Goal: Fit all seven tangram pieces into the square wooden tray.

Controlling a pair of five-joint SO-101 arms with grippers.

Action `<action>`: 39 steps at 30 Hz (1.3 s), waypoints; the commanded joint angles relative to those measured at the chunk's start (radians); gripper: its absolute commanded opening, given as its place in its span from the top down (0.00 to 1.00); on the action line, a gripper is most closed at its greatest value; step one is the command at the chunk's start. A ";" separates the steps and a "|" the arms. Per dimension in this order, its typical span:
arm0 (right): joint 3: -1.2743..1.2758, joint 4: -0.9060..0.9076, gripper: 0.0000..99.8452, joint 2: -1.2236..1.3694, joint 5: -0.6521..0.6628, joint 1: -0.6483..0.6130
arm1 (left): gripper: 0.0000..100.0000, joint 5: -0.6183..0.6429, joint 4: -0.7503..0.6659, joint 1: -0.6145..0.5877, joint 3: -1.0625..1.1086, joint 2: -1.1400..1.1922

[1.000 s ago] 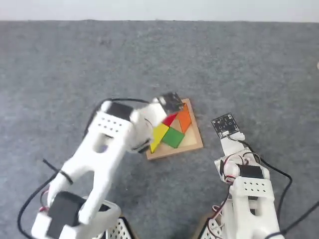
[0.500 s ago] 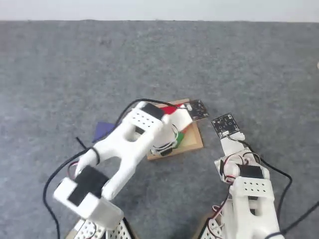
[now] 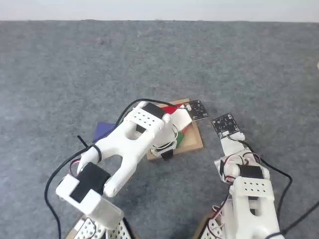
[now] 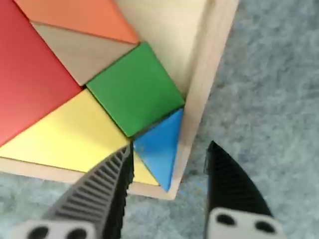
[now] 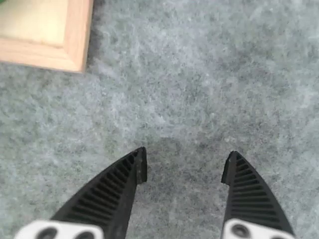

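The square wooden tray (image 4: 209, 74) holds a red piece (image 4: 30, 79), an orange piece (image 4: 79, 17), a yellow piece (image 4: 70, 137) and a green square (image 4: 134, 94). A small blue triangle (image 4: 162, 144) lies in the tray's corner against the rim. A bare triangular patch of wood (image 4: 75, 50) shows between red, orange and green. My left gripper (image 4: 170, 149) hangs open over that corner, one finger above the yellow piece and the other out over the carpet. In the high view a dark blue piece (image 3: 103, 130) lies on the carpet left of the left arm. My right gripper (image 5: 187, 154) is open above bare carpet beside the tray corner (image 5: 75, 45).
Grey carpet covers the whole table. In the high view the left arm (image 3: 134, 139) hides most of the tray (image 3: 197, 143), and the right arm (image 3: 244, 174) stands to the tray's right. Open carpet stretches behind and to both sides.
The left arm swung right over the tray, hiding its pieces and uncovering the dark blue piece on the carpet. The right arm has kept still.
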 commanded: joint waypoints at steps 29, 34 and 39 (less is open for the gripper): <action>-0.011 -0.016 0.75 -0.027 -0.005 -0.004 | 0.77 -0.064 0.034 -0.084 -0.119 0.003; -0.011 -0.016 0.75 -0.027 -0.005 -0.004 | 0.77 -0.064 -0.020 -0.092 -0.067 0.005; -0.011 -0.015 0.75 -0.027 -0.006 -0.004 | 0.77 -0.066 -0.029 -0.094 -0.064 0.005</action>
